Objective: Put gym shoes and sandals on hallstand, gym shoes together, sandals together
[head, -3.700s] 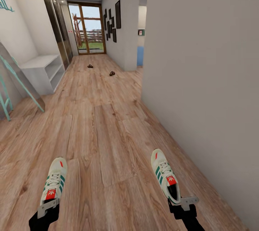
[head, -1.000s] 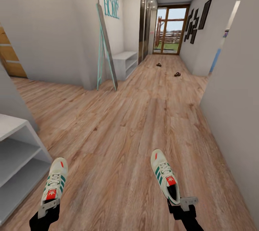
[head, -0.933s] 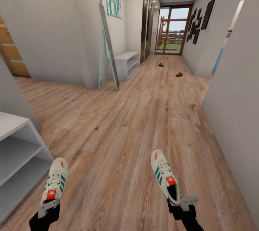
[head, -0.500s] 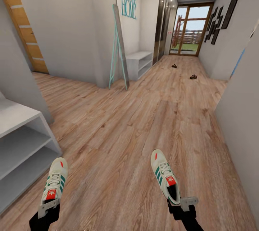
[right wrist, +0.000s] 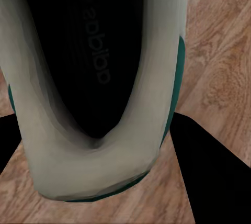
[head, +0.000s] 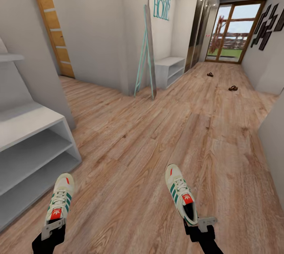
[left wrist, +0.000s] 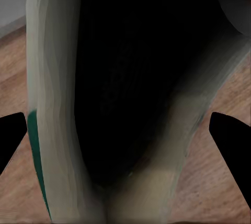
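Two white gym shoes with green stripes hang above the corridor floor (head: 157,135). My left gripper (head: 52,227) is shut on the heel of the left gym shoe (head: 59,202), and the right gripper (head: 198,222) is shut on the heel of the right gym shoe (head: 180,196). Up close, the left wrist view has the shoe opening (left wrist: 57,103) between dark fingers (left wrist: 230,135), and the right wrist view has the heel (right wrist: 151,77) between fingers (right wrist: 209,177). Two small brown sandals (head: 210,74) (head: 233,88) lie far down the corridor. The light-grey hallstand (head: 27,121) stands at my left.
A leaning mirror with a teal frame (head: 148,52) and a plain low white bench (head: 169,68) stand along the left wall further on. A wooden door (head: 55,32) is at the left, a glass door (head: 232,32) at the far end, a wall (head: 274,143) close on the right.
The whole view has swung left: the hallstand with its upper shelf has come further in and the sandals have shifted right. Both shoes stay in the grippers as before.
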Robot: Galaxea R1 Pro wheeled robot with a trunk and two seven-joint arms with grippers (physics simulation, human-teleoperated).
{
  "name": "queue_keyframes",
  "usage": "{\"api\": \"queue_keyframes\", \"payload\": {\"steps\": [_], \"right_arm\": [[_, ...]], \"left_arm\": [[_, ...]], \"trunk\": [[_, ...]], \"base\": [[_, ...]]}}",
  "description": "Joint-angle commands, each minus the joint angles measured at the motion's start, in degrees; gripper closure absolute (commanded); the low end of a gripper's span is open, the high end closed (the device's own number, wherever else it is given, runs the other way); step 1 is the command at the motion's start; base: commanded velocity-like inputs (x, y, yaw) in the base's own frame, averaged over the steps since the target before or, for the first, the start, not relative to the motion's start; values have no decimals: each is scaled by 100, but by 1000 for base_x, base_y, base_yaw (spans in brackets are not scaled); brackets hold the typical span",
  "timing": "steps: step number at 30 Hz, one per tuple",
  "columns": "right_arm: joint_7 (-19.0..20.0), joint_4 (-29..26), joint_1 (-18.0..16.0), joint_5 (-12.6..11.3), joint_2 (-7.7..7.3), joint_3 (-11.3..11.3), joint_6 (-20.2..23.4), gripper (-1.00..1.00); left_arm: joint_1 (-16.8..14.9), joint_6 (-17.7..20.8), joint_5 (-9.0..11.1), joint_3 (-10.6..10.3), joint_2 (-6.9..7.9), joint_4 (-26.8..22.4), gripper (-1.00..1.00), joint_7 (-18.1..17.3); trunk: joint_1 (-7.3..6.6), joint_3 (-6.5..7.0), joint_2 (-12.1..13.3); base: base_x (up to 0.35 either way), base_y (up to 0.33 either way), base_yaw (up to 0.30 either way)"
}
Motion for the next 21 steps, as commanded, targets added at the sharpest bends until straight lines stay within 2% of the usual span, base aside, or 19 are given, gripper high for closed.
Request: {"api": "queue_keyframes", "payload": {"steps": [1,21], "right_arm": [[-7,0,-1,39,-3,5,-13,100],[-5,1,0,39,-3,5,-13,100]], "left_arm": [[-9,-19,-39,50,-5,-7,100,-46],[-9,-19,-39,52,2,-13,100,-38]], "trunk": [[-1,-5,-2],[-1,-5,-2]], "base": [[0,-3,279],[14,-8,279]]}}
